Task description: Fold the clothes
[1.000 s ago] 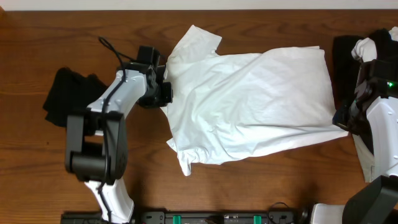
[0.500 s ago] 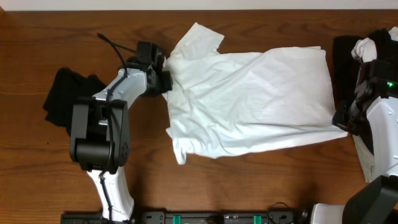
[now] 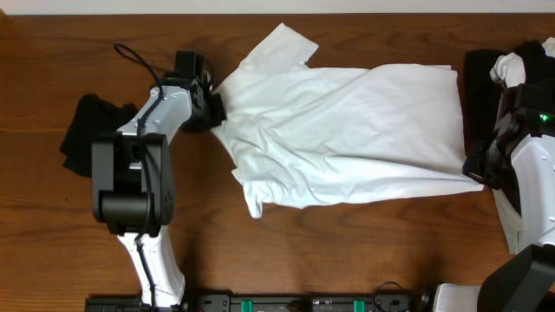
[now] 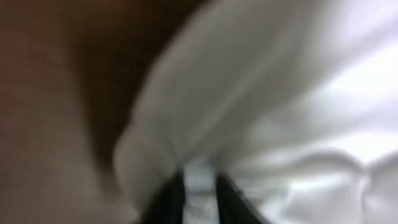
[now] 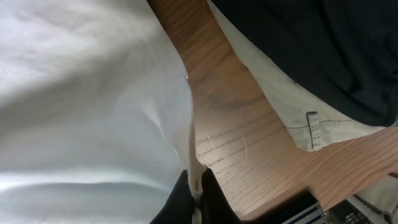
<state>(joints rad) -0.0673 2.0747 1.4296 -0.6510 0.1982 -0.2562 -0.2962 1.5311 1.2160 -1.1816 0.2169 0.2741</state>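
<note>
The white T-shirt [image 3: 347, 130] lies spread across the middle of the wooden table, one sleeve pointing to the far edge, another corner hanging toward the near left. My left gripper [image 3: 215, 107] is opening at the shirt's left edge near the collar; the blurred left wrist view shows white cloth [image 4: 261, 106] between the dark fingers [image 4: 166, 199]. My right gripper [image 3: 479, 171] is shut on the shirt's near right corner; the right wrist view shows the cloth edge [image 5: 194, 163] clamped between the black fingers [image 5: 179, 202]. The print is not visible.
A small black fabric bundle [image 3: 91, 134] lies left of the left arm. A black garment heap with white cloth [image 3: 503, 69] sits at the far right, and shows in the right wrist view [image 5: 311, 56] over beige cloth. Bare wood lies along the near edge.
My left gripper has moved left and toward the far edge, dragging the shirt's left side with it and stretching the cloth flatter. The right arm has stayed still.
</note>
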